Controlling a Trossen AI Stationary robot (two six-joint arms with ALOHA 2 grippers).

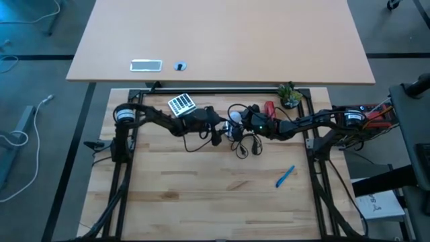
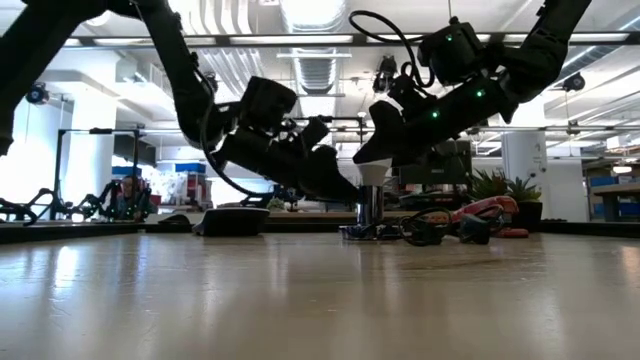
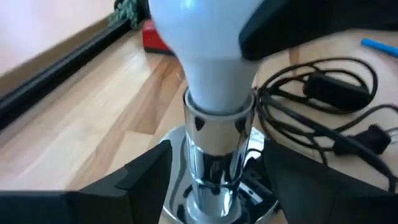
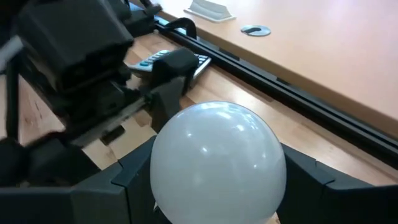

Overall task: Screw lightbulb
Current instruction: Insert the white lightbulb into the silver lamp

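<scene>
Both arms reached inward from their bases and met at the socket (image 3: 214, 162), the shiny silver post that stood upright near the far edge of the wooden table (image 1: 201, 195). Seen from table height, the left arm sloped down low toward the socket's stem, while the right arm came down from higher up onto the bulb.

Surface: pale wood planks. A coiled black cord (image 1: 245, 144) lay just beside the socket. A red stapler (image 1: 269, 107) and a small green plant (image 1: 289, 95) sat beyond it, toward the right arm's base. A blue pen (image 1: 285, 177) lay well apart from the socket, on the near side of the table. A calculator (image 1: 181, 103) rested near the socket, on the left arm's side. Beyond the far rail stood a tan desk (image 1: 269, 47) carrying a small white object and a small round blue object. The room behind showed ceiling strip lights, shelving and ductwork.

The lightbulb (image 4: 217, 158) stood in the top of the socket, globe up, its narrow end down in the silver collar.

Left gripper (image 3: 214, 177): fingers spread, one on each side of the socket stem, clear gaps visible on both sides, touching nothing.

Right gripper (image 4: 214, 171): fingers set on either side of the globe, pressed against its frosted surface, holding the bulb
</scene>
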